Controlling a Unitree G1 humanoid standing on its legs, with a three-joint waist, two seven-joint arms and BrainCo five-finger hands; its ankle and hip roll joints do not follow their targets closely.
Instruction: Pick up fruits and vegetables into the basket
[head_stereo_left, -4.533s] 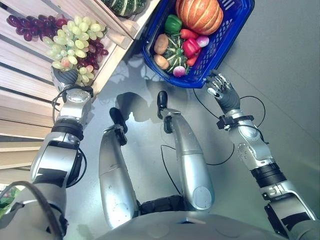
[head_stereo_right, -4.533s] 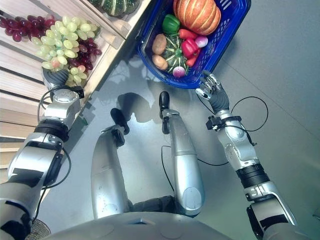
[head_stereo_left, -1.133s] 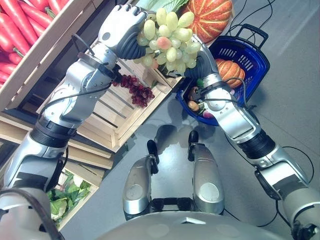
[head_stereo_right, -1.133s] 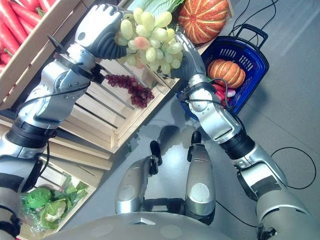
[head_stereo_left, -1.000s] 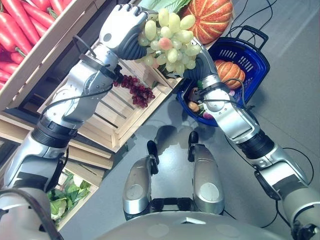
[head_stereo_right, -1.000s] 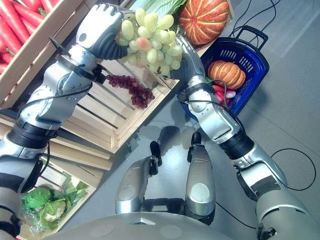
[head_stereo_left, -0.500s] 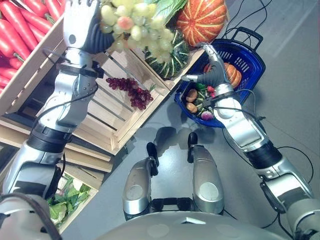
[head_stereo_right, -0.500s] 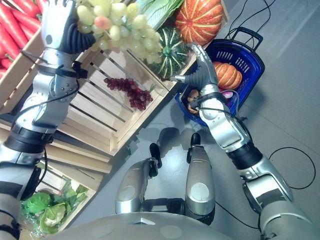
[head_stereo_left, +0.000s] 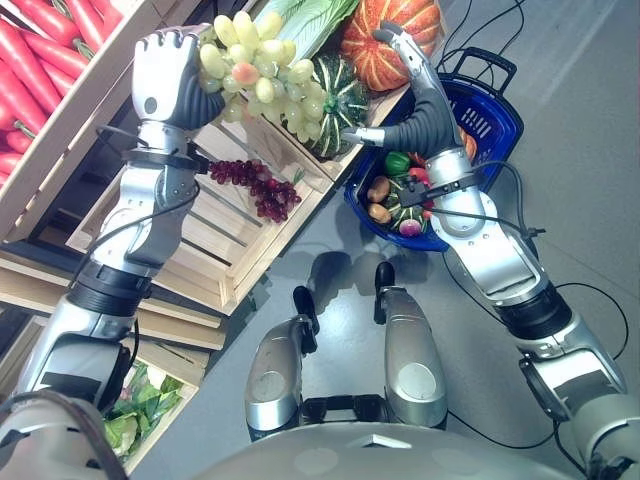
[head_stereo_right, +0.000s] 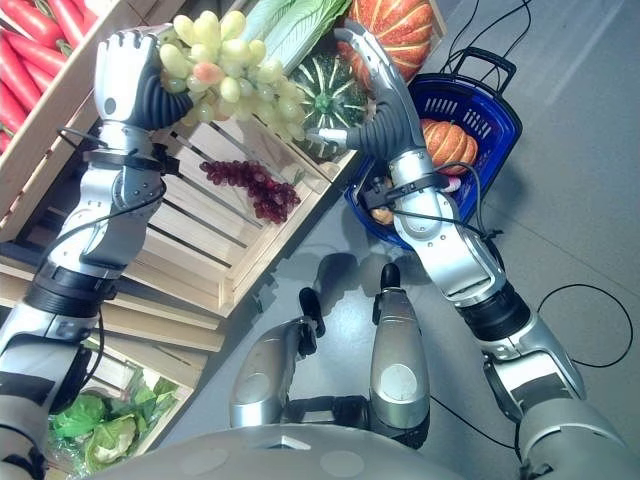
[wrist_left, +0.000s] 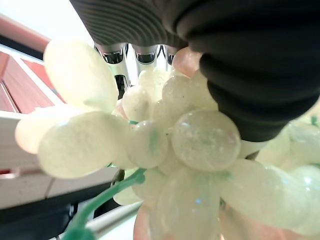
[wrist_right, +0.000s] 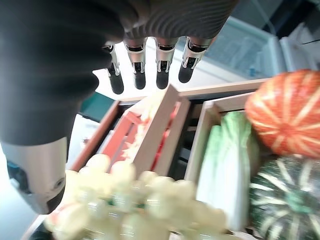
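My left hand (head_stereo_left: 165, 82) is raised high and shut on a bunch of green grapes (head_stereo_left: 262, 70), which hangs in front of the wooden shelves. Up close, the grapes (wrist_left: 150, 150) sit under its curled fingers (wrist_left: 136, 53). My right hand (head_stereo_left: 418, 100) is open, fingers straight and pointing up, just right of the bunch, thumb reaching toward it; whether it touches I cannot tell. The blue basket (head_stereo_left: 497, 122) stands on the floor below and behind the right hand. It holds a small pumpkin (head_stereo_right: 448, 142), a green pepper (head_stereo_left: 397, 163) and other vegetables.
Wooden crates fill the left side; one holds purple grapes (head_stereo_left: 255, 190), another red chili peppers. On the shelf behind the hands lie an orange pumpkin (head_stereo_left: 385, 45), a dark green squash (head_stereo_left: 338, 100) and a cabbage (wrist_right: 225, 160). Leafy greens (head_stereo_left: 130, 420) sit at lower left.
My left hand has taken the green grapes from the crate and lifted them. Over the last half second it came down slightly, and the right hand rose from the basket up beside the bunch.
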